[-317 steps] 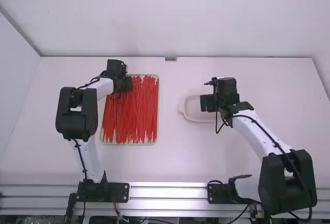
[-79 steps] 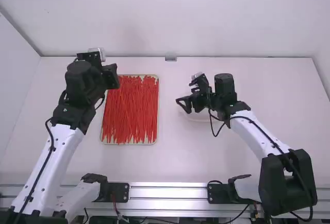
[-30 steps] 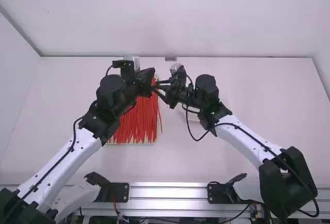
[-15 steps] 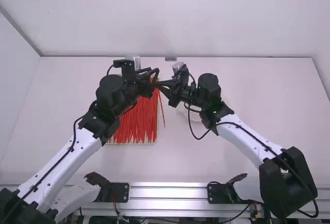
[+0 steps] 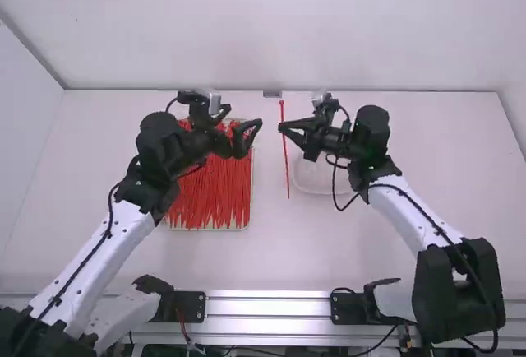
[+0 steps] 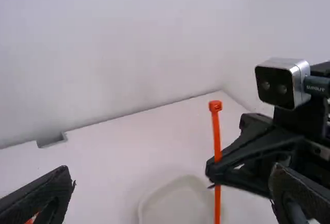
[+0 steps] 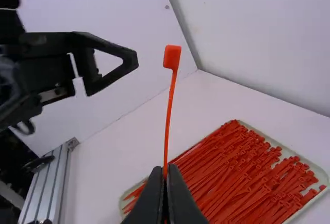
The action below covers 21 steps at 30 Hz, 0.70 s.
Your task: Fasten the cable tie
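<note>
Since our right tool (image 5: 283,131) is clamped on the cable tie (image 5: 286,168) and our left tool (image 5: 251,131) is spread apart, we should pinch the tail and thread it squarely.

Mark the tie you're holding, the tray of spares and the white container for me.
held cable tie (image 7: 168,115), right wrist view, mid strap.
tray (image 5: 215,228), high view, near rim.
white container (image 5: 316,181), high view, bare floor.

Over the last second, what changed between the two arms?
The left gripper let go of the cable tie and drew back left, open; the right gripper, shut on it, carried it right. The tray of ties and the white dish stayed put.
</note>
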### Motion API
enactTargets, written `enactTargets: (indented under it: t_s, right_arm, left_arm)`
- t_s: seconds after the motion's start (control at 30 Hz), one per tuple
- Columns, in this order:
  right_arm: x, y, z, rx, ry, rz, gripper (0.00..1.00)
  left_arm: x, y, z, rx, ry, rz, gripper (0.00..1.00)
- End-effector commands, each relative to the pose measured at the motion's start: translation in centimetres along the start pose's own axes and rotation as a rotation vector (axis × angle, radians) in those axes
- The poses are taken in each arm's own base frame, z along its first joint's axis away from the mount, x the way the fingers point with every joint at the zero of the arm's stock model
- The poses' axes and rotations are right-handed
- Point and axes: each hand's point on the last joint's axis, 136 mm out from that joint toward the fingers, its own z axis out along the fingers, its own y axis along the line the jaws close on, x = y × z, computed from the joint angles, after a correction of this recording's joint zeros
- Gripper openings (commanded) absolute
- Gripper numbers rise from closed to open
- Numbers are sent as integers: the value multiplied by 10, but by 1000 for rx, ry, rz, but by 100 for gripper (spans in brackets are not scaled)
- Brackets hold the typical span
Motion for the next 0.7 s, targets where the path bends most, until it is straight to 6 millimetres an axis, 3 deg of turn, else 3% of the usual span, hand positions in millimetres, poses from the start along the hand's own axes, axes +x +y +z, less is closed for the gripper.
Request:
enactTargets:
  t_s: [0.0, 0.2, 0.37, 0.53, 0.67]
  right_arm:
    - [-8, 19, -2, -112, 13, -40, 0]
    - [-17, 34, -3, -182, -6, -90, 0]
    - [-18, 51, 0, -246, -7, -129, 0]
    - [-16, 61, 6, -283, 1, -140, 0]
    - [-15, 66, 10, -292, 1, -143, 0]
  left_arm:
    - [-2, -17, -8, 174, 23, 31, 99]
    - [-1, -21, -19, 328, 45, 39, 99]
    - [4, -35, -24, 527, 58, 88, 99]
    - [10, -32, -16, 586, 68, 69, 99]
    - [10, -44, -17, 700, 63, 113, 97]
